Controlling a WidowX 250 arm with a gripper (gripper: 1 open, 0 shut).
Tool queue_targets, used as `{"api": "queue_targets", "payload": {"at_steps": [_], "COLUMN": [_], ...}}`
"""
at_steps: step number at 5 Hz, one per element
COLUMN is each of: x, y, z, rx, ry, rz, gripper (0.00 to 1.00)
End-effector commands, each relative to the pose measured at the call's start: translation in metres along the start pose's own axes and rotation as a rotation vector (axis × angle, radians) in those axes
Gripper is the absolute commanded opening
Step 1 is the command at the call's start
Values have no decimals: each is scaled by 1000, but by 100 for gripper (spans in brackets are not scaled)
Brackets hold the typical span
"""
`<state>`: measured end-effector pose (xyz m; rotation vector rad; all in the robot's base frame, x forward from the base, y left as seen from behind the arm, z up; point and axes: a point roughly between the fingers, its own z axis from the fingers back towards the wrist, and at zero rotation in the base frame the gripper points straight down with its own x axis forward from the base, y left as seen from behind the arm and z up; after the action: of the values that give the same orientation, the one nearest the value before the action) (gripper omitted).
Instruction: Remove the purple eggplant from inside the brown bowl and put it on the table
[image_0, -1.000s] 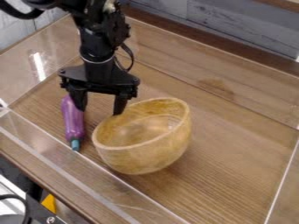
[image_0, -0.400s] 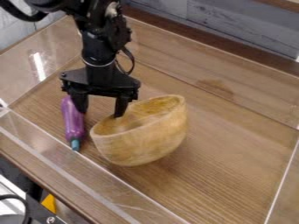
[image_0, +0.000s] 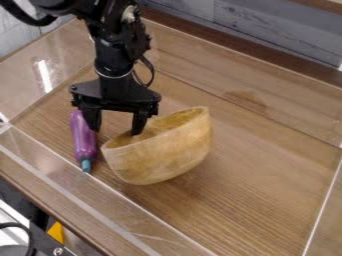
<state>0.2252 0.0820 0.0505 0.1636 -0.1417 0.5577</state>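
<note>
The purple eggplant lies flat on the table, left of the brown bowl, its teal stem tip toward the near edge. The bowl is tipped on its side with its opening turned toward the left and back. My gripper hangs pointing down over the gap between eggplant and bowl. Its black fingers are spread wide and open, nothing between them. The left finger stands just above the eggplant's far end and the right finger is at the bowl's rim.
Clear acrylic walls run along the near and left edges of the table. A grey wall lies behind the far edge. Cables and a yellow part show at the bottom left corner.
The bowl has tipped further, its rim rising on the right side and its opening turning away. The gripper has moved down a little and the eggplant has stayed where it was.
</note>
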Motion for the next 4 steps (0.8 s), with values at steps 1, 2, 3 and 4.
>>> {"api": "queue_targets", "payload": {"at_steps": [1,2,3,4], "x": [8,8,8,8], "y": [-2,-4,-5,-7], "z": [4,3,1,0], "rx": [-6,-7,-8,-9], "ry": [-30,-29,-27,-30], "rz": [-1,-2,-2,-13], "gripper": [100,100,100,100]}}
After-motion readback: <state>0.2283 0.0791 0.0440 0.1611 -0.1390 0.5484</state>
